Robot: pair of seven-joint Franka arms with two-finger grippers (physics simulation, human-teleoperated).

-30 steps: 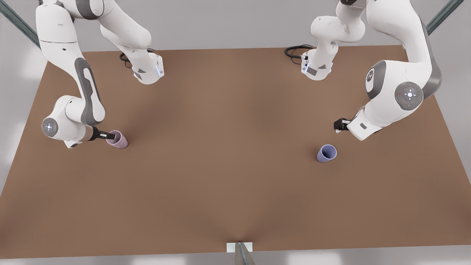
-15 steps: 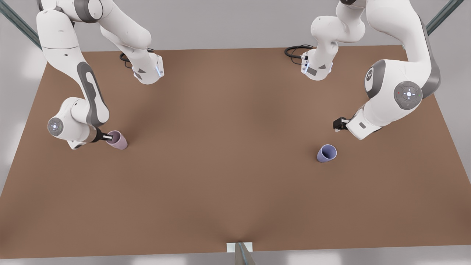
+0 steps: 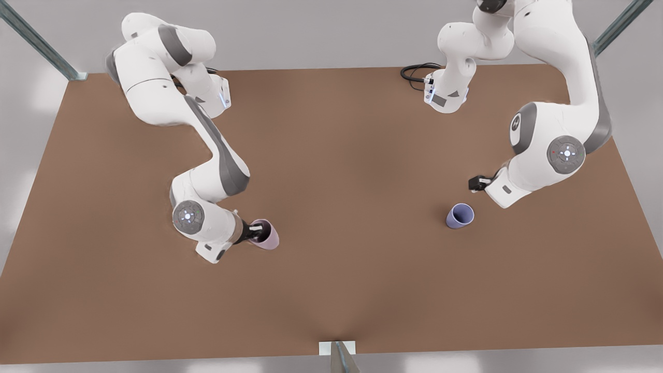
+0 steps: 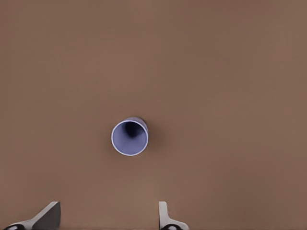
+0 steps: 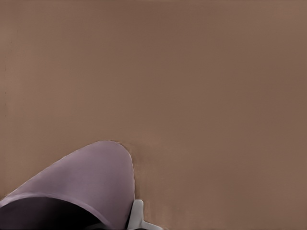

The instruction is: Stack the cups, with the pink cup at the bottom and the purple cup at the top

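The brown table (image 3: 331, 290) spreads under both of my arms, bare apart from the two cups.

My right arm (image 3: 207, 150) reaches in from the far corner on the front view's left and bends down toward the middle of the near half of the table. My left arm (image 3: 559, 134) hangs on the front view's right, its wrist pointed down and inward.

My right gripper (image 3: 255, 231) is clamped on the pink cup (image 3: 265, 235), one finger inside the mouth and the other against the outer wall as far as I can judge, since the wrist hides much of the grasp in the front view. The cup sits tilted in my grip, its mouth turned toward the wrist and its base pointing to the front view's right. In my right wrist view the pink cup (image 5: 81, 184) bulges up close, with one pale fingertip (image 5: 136, 216) pressed just beside its wall. Whether its base touches the table or rides just above it I cannot tell.

My left gripper (image 3: 476, 183) hovers near the purple cup (image 3: 460, 215), apart from it and holding nothing. In my left wrist view its fingers (image 4: 48, 216) stand wide apart, and the purple cup (image 4: 129, 137) stands upright on the table beyond them, its dark inside facing up.

The two cups are well apart.
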